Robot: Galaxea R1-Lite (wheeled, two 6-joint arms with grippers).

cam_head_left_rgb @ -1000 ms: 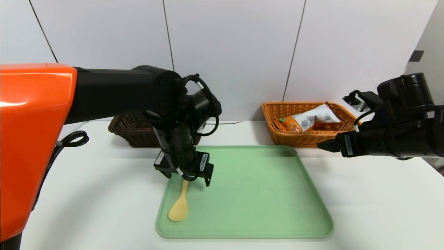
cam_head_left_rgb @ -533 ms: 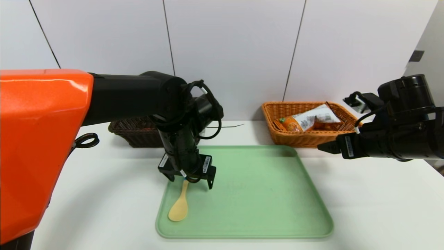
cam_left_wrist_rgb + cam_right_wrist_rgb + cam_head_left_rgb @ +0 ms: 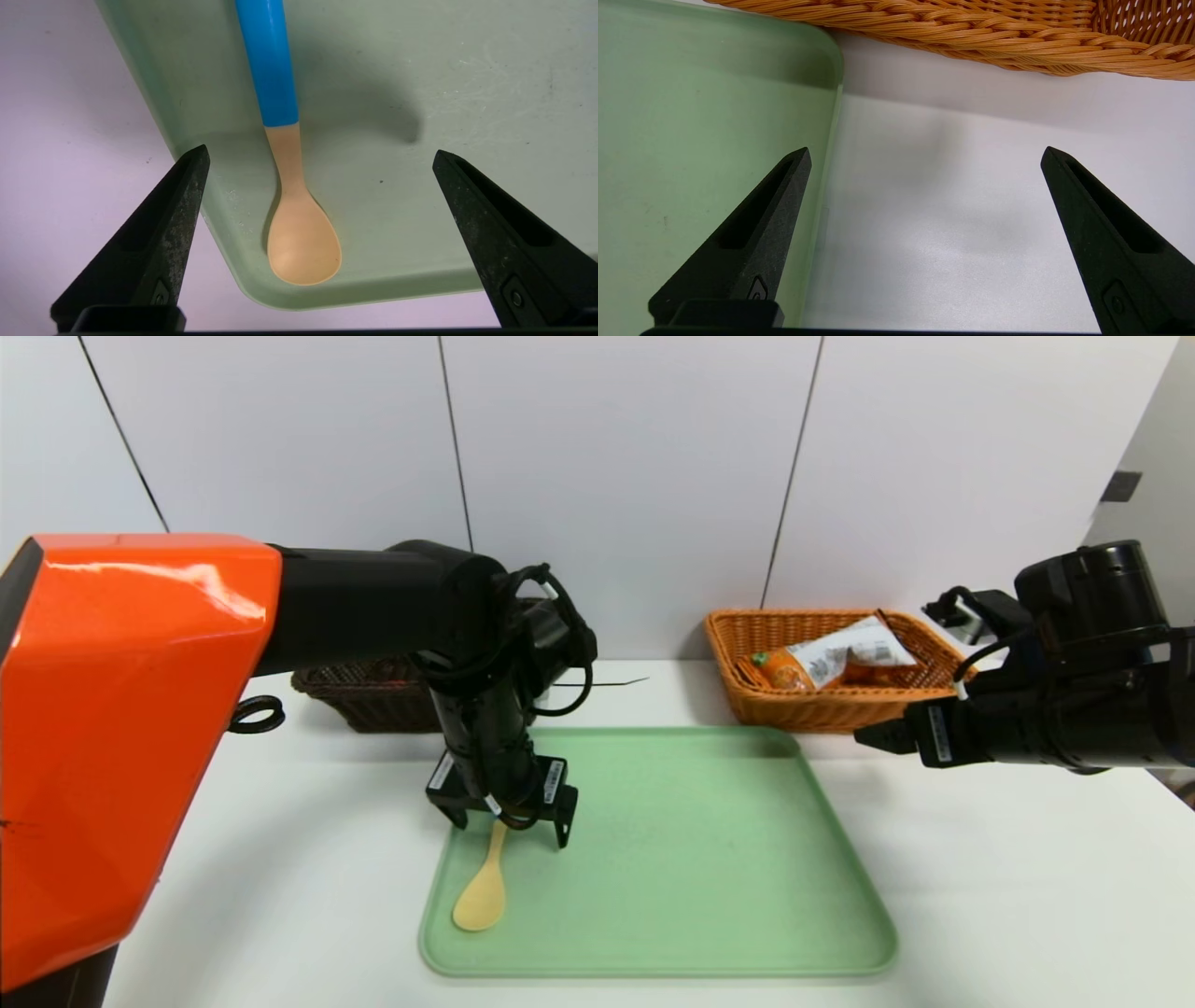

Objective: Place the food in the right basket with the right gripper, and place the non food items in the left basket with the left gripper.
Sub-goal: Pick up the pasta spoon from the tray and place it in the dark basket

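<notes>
A spoon [image 3: 481,896] with a tan bowl and a blue handle [image 3: 270,60] lies at the near left corner of the green tray [image 3: 700,859]. My left gripper [image 3: 510,829] hangs open just above the spoon's handle, one finger on each side and neither touching it; the left wrist view shows the spoon [image 3: 301,242] between the spread fingers of my left gripper [image 3: 320,151]. The dark brown left basket [image 3: 364,695] stands behind that arm. My right gripper [image 3: 868,735] is open and empty over the table by the tray's far right corner. Snack packets [image 3: 831,658] lie in the orange right basket [image 3: 812,709].
In the right wrist view the orange basket's woven wall [image 3: 971,42] is just beyond the open right gripper [image 3: 927,150], with the tray's edge [image 3: 691,140] under one finger. The white table [image 3: 980,896] surrounds the tray.
My left arm has sunk a little closer to the spoon's handle. The right arm has barely moved. Both grippers stayed open.
</notes>
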